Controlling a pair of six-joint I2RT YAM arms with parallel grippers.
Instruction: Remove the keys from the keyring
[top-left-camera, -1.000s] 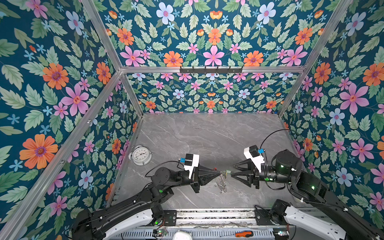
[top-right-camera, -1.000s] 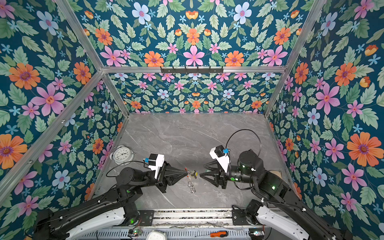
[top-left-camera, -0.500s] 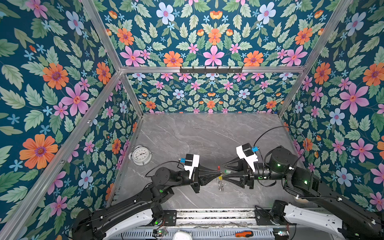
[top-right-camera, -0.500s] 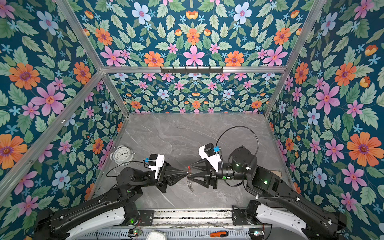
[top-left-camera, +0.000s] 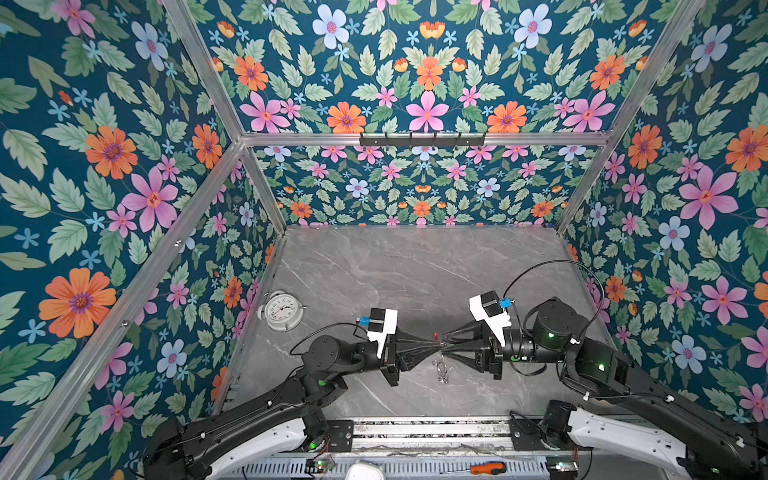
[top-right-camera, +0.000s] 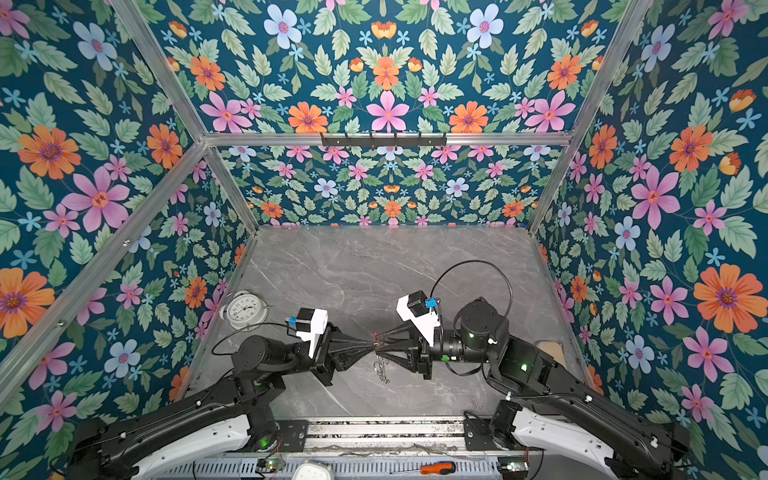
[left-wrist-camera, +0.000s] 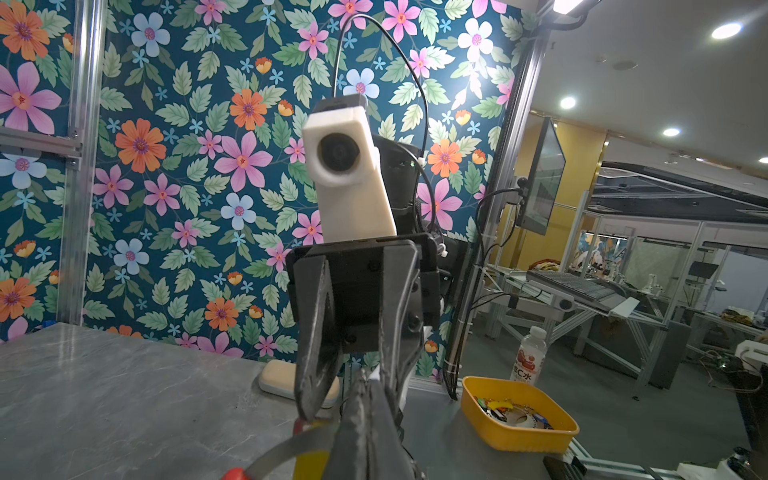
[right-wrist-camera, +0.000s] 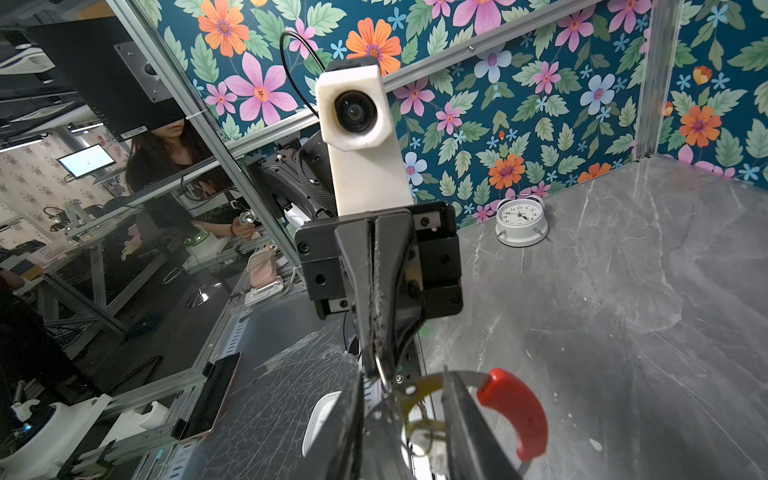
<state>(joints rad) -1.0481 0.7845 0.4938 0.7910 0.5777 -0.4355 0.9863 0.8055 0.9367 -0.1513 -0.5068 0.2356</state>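
The keyring (top-left-camera: 436, 337) hangs above the table between both grippers, its red section (right-wrist-camera: 515, 411) uppermost and silver split rings (top-left-camera: 441, 371) dangling below. My left gripper (top-left-camera: 434, 348) is shut on the keyring; in the left wrist view its grey band (left-wrist-camera: 291, 446) runs into the closed fingers (left-wrist-camera: 365, 419). My right gripper (top-left-camera: 446, 348) faces it tip to tip. In the right wrist view its fingers (right-wrist-camera: 469, 432) stand apart on either side of the band and of a yellow-headed key (right-wrist-camera: 415, 392). I cannot make out whether they touch the key.
A white alarm clock (top-left-camera: 282, 311) stands by the left wall. An orange-handled screwdriver (top-left-camera: 488, 468) lies on the front rail. A beige pad (top-right-camera: 548, 347) sits at the table's right edge. Beyond that edge is a yellow tray (left-wrist-camera: 515, 415). Floral walls enclose three sides.
My right gripper has moved left up to the keyring and the left gripper's tip, and its jaws have narrowed. The left gripper has held still, shut.
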